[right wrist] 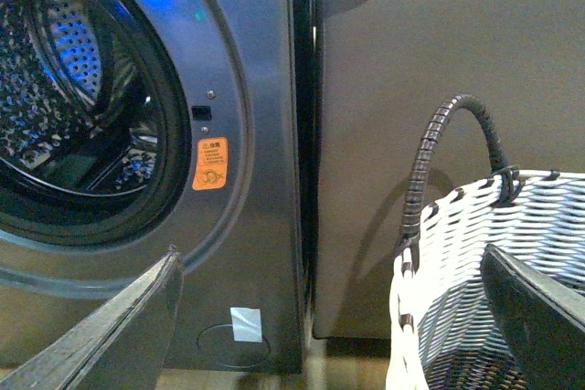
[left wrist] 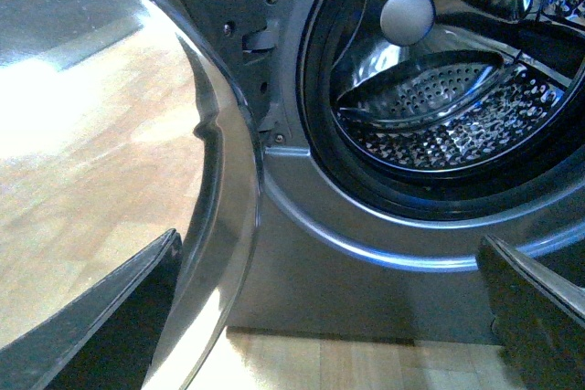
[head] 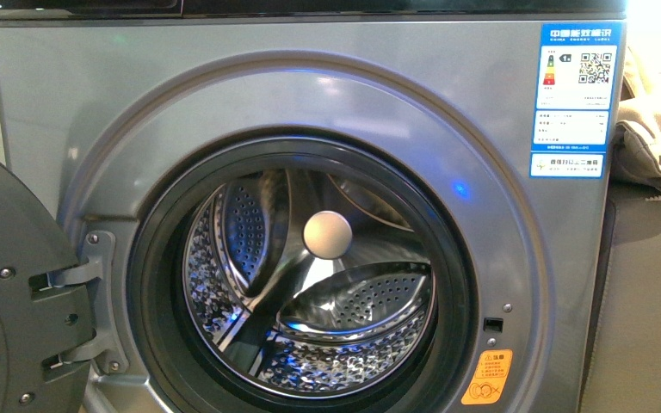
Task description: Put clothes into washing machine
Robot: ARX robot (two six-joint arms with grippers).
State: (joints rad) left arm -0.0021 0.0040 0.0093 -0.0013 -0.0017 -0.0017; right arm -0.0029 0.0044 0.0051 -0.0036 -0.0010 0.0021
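The left tool and right tool each show two dark grey, flat, wedge-shaped fingers.

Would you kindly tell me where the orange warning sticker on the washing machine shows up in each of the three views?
Front view: the orange sticker sits low on the right of the washing machine, outside the black porthole rim.
Left wrist view: not in it.
Right wrist view: the sticker is beside the rim, under the latch slot.
Shared landmark: the black porthole rim.
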